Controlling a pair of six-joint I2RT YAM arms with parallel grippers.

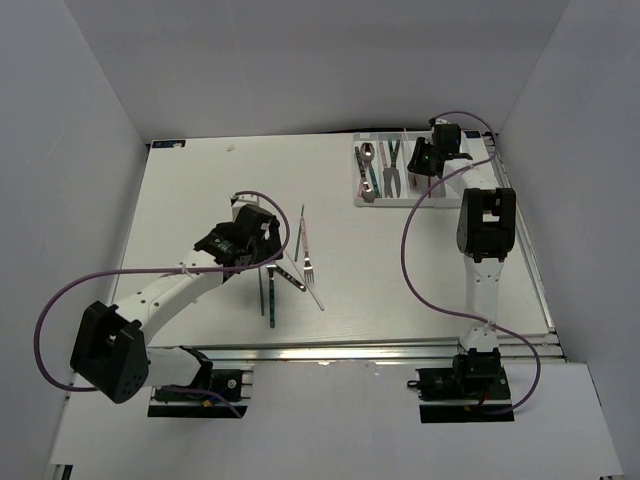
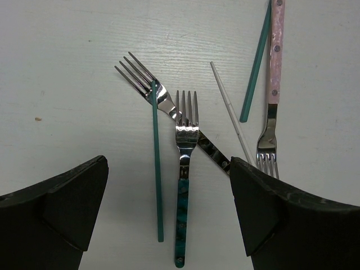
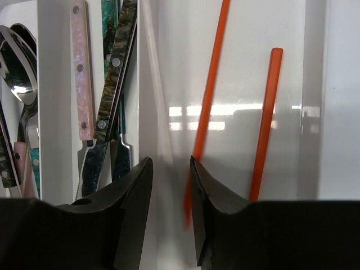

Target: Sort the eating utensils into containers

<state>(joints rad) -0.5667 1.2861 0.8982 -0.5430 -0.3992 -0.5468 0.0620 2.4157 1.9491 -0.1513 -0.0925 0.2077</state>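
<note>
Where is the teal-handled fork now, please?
The teal-handled fork lies mid left wrist view, under the left gripper, across another fork, beside a teal chopstick.

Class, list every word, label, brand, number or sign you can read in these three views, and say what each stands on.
None can be read in any view.
Dark strip at the far left corner of the table: too small to tell whether it bears text.
Teal fork and dark-handled knife: rivets and marbling only, no brand.
</note>
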